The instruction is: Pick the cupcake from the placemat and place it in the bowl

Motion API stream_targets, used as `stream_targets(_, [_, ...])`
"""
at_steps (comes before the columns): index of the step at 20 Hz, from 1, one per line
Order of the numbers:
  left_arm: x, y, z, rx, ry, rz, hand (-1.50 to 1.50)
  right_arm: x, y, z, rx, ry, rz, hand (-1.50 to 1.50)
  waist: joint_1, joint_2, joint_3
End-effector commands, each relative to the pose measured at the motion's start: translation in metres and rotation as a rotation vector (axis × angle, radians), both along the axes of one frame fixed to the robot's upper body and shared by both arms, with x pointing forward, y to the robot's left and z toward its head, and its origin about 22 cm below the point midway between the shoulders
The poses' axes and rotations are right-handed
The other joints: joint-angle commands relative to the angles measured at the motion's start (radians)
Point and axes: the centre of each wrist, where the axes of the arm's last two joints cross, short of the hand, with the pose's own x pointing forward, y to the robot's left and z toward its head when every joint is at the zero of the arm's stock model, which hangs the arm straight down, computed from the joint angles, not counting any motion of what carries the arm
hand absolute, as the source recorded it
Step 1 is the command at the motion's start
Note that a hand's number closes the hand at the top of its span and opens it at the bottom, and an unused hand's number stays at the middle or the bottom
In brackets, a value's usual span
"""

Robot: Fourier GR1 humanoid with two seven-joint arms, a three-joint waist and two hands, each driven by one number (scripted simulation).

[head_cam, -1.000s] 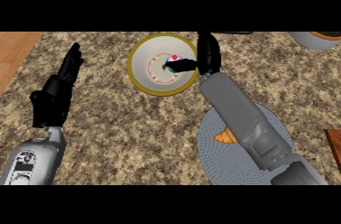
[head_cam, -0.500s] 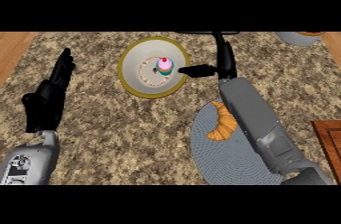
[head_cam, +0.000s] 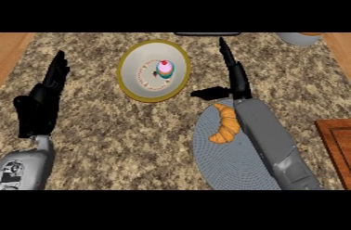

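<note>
1. Tabletop (head_cam: 103, 150): speckled stone, lying under both hands.
2. Placemat (head_cam: 226, 159): grey and round, sitting below the right fingers, carrying a croissant (head_cam: 225, 124) beside the forearm; no cupcake is resting on it.
3. Bowl (head_cam: 133, 87): yellow-rimmed, standing just left of the right fingers.
4. Right hand (head_cam: 233, 76): fingers straight, thumb apart, gripping nothing.
5. Left hand (head_cam: 42, 104): resting open at the left, fingers up.
6. Cupcake (head_cam: 165, 68): sitting inside the bowl; placing appears done.
</note>
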Motion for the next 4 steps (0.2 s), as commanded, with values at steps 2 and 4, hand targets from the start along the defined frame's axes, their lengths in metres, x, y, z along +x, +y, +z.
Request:
stream_targets(2, [-0.011, 0.016, 0.002, 0.012, -0.020, 0.008, 0.00, -0.004, -0.010, -0.002, 0.019, -0.013, 0.012, -1.50, 0.004, 0.000, 0.000])
stream_targets(4, [-0.009, -0.015, 0.000, -0.003, 0.007, 0.008, 0.00, -0.023, -0.015, -0.006, 0.020, -0.003, 0.037, -1.50, -0.007, -0.003, 0.000])
